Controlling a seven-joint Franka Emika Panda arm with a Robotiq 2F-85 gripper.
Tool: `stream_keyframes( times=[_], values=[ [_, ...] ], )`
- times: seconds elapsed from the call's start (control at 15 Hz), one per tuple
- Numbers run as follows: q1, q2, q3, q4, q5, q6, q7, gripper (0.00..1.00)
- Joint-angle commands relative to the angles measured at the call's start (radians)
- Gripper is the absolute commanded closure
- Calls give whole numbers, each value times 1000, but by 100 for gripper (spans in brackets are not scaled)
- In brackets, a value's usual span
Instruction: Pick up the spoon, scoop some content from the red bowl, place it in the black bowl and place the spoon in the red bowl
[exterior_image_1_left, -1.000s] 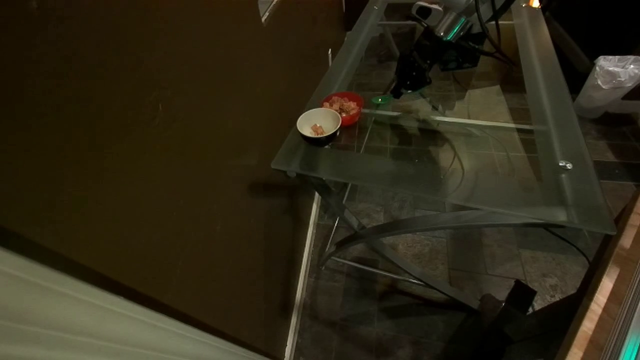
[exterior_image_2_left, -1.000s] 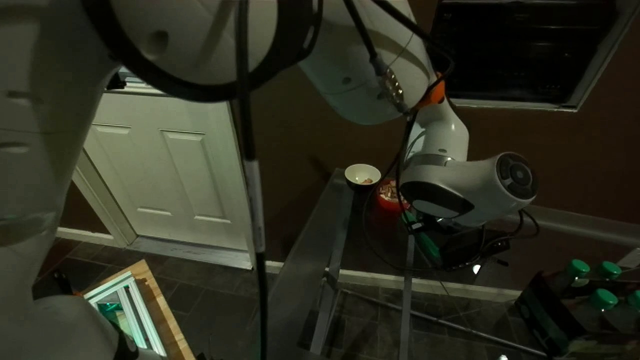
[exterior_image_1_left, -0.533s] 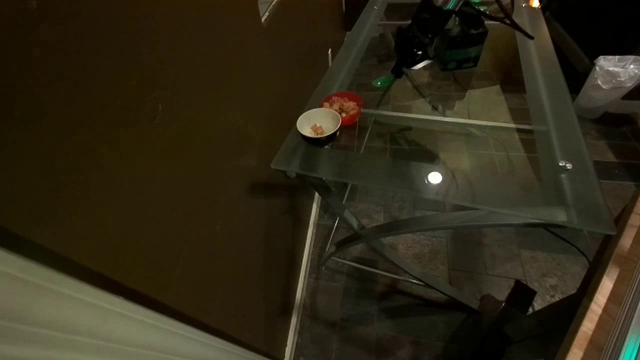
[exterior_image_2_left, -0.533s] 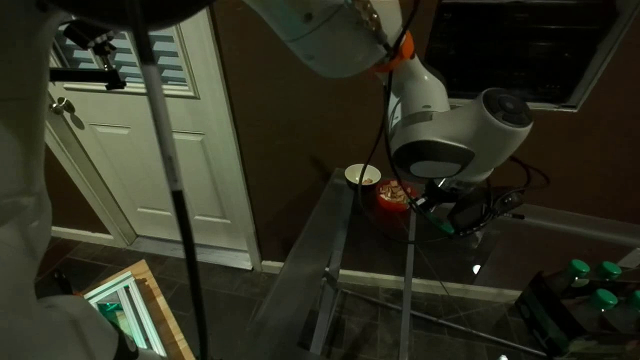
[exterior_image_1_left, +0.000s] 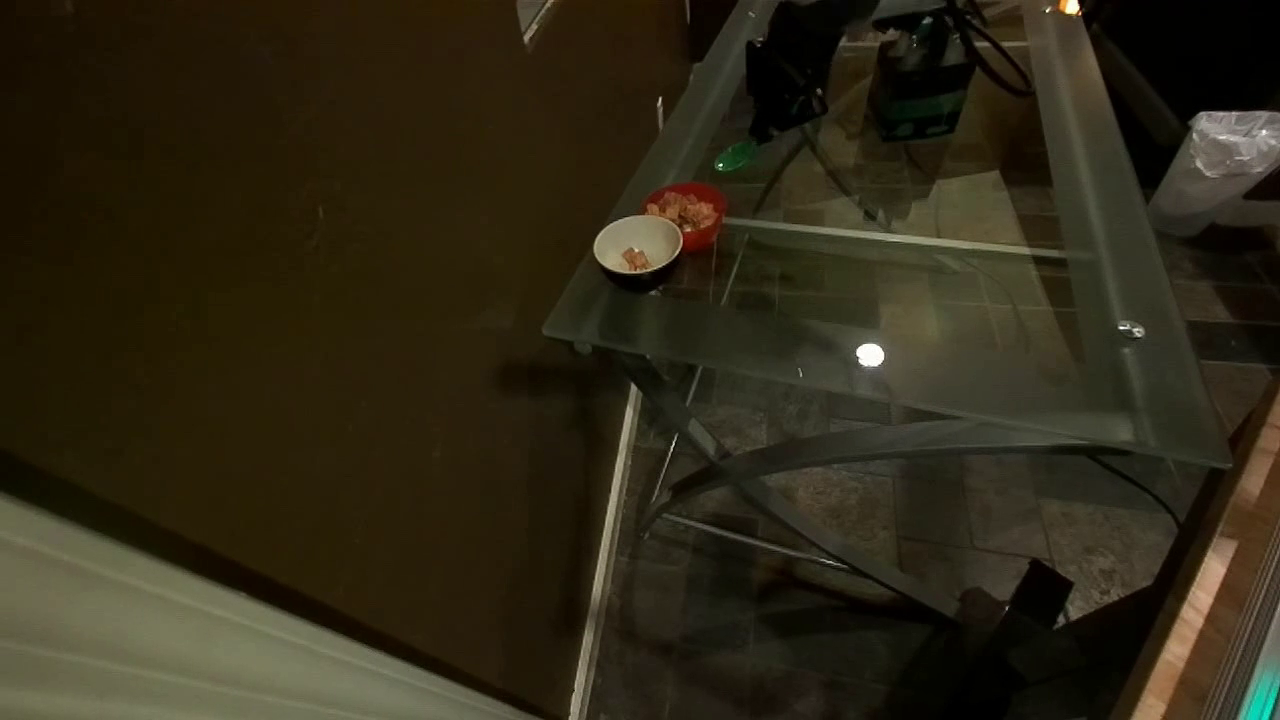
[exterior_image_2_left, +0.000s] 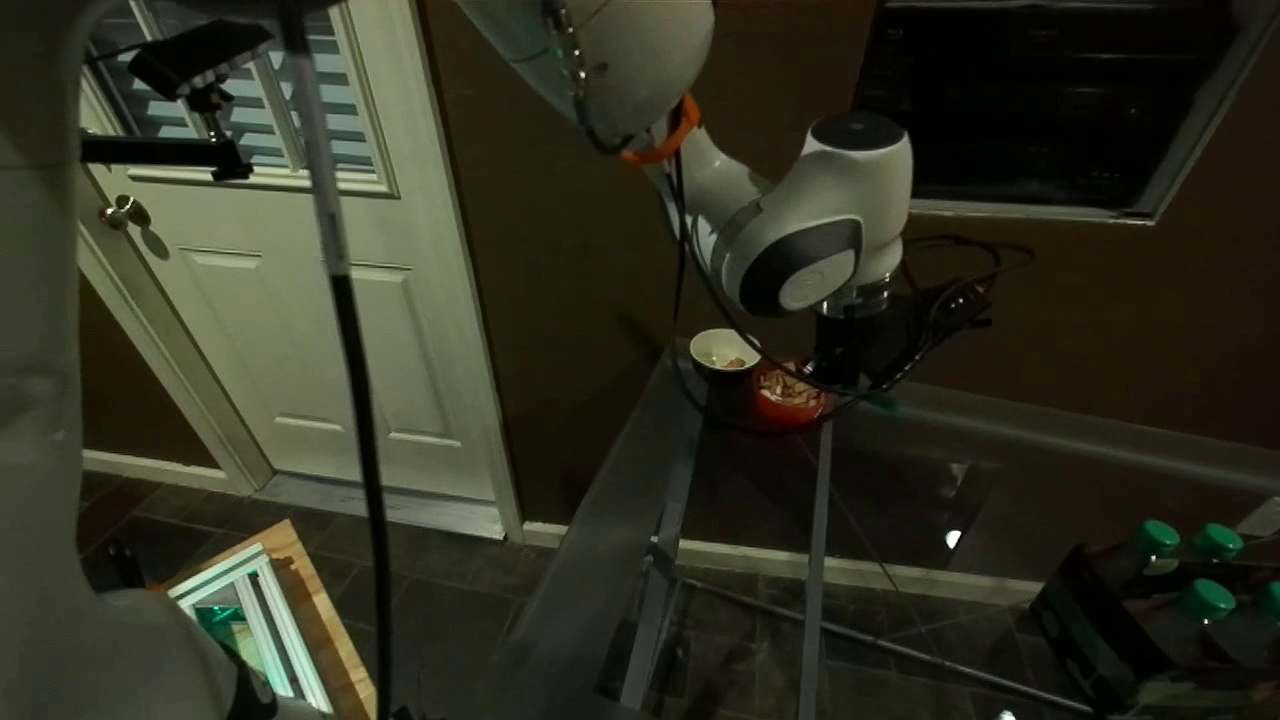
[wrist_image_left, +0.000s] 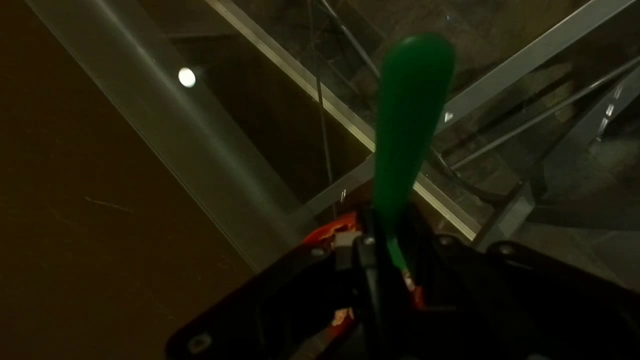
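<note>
A: Where's the spoon (wrist_image_left: 406, 131) being held?
B: In the gripper (wrist_image_left: 392, 227), w/ its green handle being pinched b/w dark fingers (wrist_image_left: 369, 260); only the handle's thickness is being left b/w them.
A: Which way's it being pointed?
B: In the wrist view, its wide end is being aimed up top. In an exterior view, a green end is being seen sticking out by the gripper tips, near the red bowl (exterior_image_1_left: 706, 240) but apart from it. The tips are being held well over the glass table (exterior_image_1_left: 760, 335).
A: What's being held in there?
B: In the red bowl, a heap of pinkish-tan pieces (exterior_image_1_left: 685, 211). In the black bowl (exterior_image_1_left: 612, 248), just beside it, w/ cream-white inside & dark outside, a few pcs. are being seen. Whether they're touching isn't being made clear.
A: Farther out?
B: Both bowls are being borne by the glass table, near its corner. In an exterior view, the white arm (exterior_image_2_left: 840, 195) is being shown bent; green-capped bottles (exterior_image_2_left: 1205, 600) are being held in a dark carton (exterior_image_2_left: 1095, 620), lower rt.
</note>
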Motion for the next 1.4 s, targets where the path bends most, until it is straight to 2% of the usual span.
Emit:
stream_keyframes(
  times=[0.0,0.07,0.2,0.53,0.6,0.87,1.33],
  values=[
    [52,2,-38,-9,-212,20,171,96],
    [-12,1,24,-1,-179,7,146,85],
    [0,3,21,0,-223,6,182,85],
    [1,3,16,0,-229,6,184,85],
    [1,3,16,0,-229,6,184,96],
    [50,41,-16,80,-326,-92,287,96],
    [100,136,-32,261,-499,-291,469,96]
  ],
)
